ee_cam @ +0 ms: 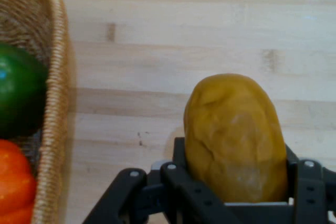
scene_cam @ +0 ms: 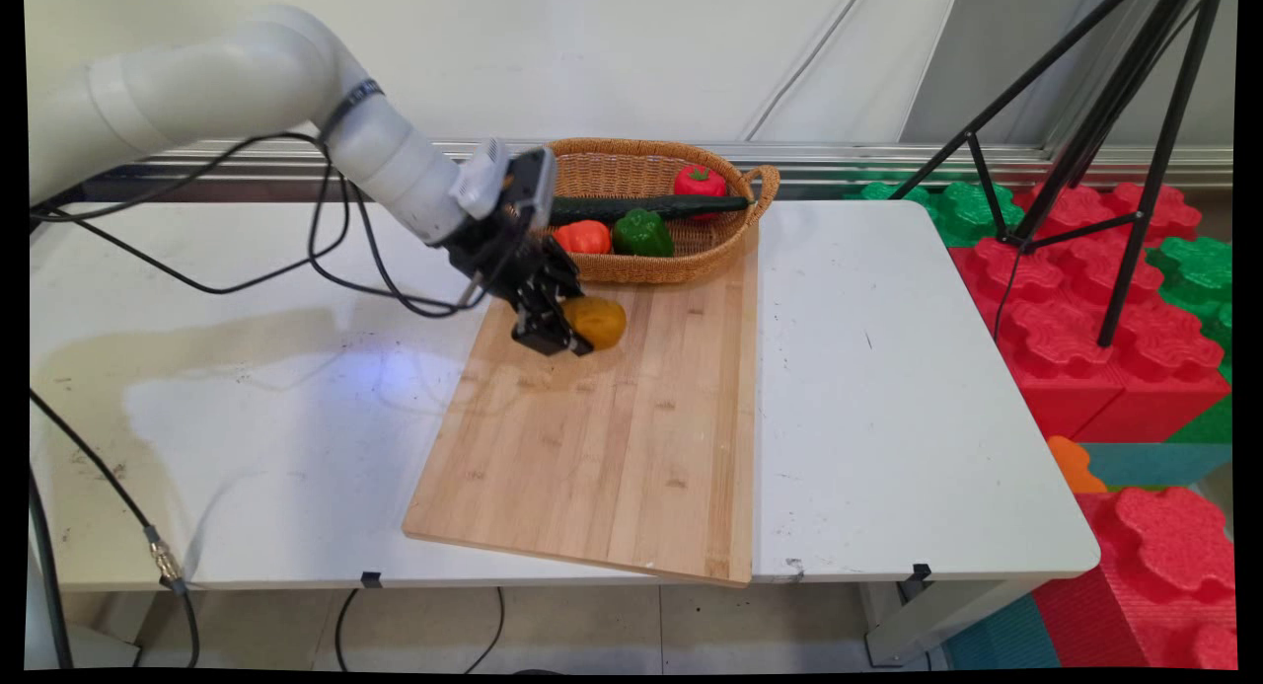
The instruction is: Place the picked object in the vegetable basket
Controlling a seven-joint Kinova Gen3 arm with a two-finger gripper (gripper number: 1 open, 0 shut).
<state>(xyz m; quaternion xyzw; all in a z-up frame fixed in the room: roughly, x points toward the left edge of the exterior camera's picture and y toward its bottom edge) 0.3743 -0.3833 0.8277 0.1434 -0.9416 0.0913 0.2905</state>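
Pincer [scene_cam: 564,331] clamped across a yellow-brown potato [scene_cam: 595,321], low over the board's [scene_cam: 612,437] far end on the tabletop [scene_cam: 888,388]. Potato looks light, rounded and smooth, so its broad middle gives the surest hold. Basket [scene_cam: 725,255] just beyond holds tomato [scene_cam: 582,236], pepper [scene_cam: 642,232], cucumber [scene_cam: 646,208].
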